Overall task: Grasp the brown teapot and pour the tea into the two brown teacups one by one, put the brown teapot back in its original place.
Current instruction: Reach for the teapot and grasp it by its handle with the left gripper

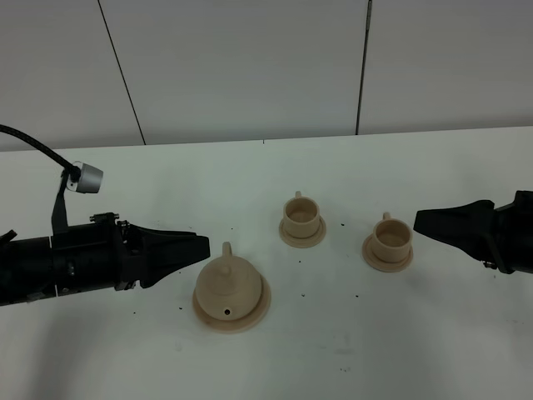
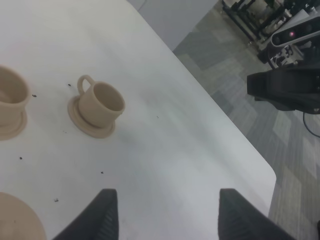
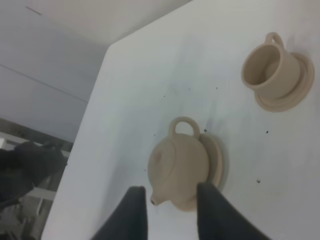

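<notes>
Brown teapot [image 1: 226, 285] is seen lower centre-left of the exterior view. It is seated upright on the large saucer [image 1: 263, 302], lid on, with the spout toward the bottom edge and the loop handle toward the top.

Left gripper [image 1: 202, 247] is positioned just left of the handle, close beside it; contact cannot be confirmed. Its fingers [image 2: 102, 215] are shown spread wide in the left wrist view, nothing pinched, with the white table [image 2: 165, 125] below.

Two teacups are each set on a small saucer: middle teacup [image 1: 301, 213] at centre frame, right teacup [image 1: 390, 237] further right and slightly lower. Both are upright and apart from the teapot.

Right gripper [image 1: 419, 222] is located at the right edge, just beside the right teacup, not touching it. In the right wrist view its fingers are seen parted. The teapot is framed in the gap, but the exterior view puts it well apart, so nothing is gripped.

Dark specks [image 2: 102, 172] are scattered on the table.
</notes>
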Controlling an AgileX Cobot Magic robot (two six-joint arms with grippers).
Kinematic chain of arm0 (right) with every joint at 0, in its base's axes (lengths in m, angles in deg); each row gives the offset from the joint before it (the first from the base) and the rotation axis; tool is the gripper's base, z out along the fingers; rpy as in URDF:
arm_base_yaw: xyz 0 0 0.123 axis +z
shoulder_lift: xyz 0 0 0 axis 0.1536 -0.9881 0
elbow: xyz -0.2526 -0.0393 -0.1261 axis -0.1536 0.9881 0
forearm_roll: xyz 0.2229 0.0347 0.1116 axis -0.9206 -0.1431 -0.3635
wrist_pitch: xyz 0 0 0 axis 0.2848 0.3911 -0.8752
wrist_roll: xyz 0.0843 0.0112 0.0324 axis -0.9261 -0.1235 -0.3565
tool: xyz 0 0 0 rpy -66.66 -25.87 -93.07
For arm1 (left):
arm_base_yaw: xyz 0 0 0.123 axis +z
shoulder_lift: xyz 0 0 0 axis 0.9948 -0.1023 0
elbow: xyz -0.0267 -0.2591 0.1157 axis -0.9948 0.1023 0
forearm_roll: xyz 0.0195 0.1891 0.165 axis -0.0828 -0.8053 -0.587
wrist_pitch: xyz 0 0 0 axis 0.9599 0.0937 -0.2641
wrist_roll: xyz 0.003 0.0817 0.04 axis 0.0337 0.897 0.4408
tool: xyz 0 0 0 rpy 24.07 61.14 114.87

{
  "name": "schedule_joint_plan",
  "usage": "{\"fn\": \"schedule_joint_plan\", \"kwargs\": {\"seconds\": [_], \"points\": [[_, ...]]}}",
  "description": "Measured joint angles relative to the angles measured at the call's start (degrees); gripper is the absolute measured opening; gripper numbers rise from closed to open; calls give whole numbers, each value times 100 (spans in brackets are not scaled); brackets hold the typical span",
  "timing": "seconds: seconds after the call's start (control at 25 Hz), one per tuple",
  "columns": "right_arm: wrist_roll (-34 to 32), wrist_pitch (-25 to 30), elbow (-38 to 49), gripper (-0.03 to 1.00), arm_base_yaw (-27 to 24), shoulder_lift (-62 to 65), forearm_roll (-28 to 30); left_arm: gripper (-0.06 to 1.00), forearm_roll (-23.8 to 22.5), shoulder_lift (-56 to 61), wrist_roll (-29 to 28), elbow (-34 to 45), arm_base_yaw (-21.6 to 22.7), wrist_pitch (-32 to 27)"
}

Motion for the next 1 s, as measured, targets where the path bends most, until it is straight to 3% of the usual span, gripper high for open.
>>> {"fn": "schedule_joint_plan", "kwargs": {"seconds": [0.24,0.4,0.56,0.76,0.88,1.0], "points": [[299,-517,-1,24,0,264,142,51,31,0,18,0,0,4],[-177,-1053,-8,24,0,1003,813,51,62,0,18,0,0,4],[-1460,-1437,-7,24,0,1897,1990,51,144,0,18,0,0,4],[-3603,-1434,-7,24,0,2869,3872,51,167,0,18,0,0,4],[-5064,-1209,-7,24,0,3319,5248,51,167,0,18,0,0,4],[-6353,-575,-7,24,0,3754,6569,51,167,0,18,0,0,4]]}}
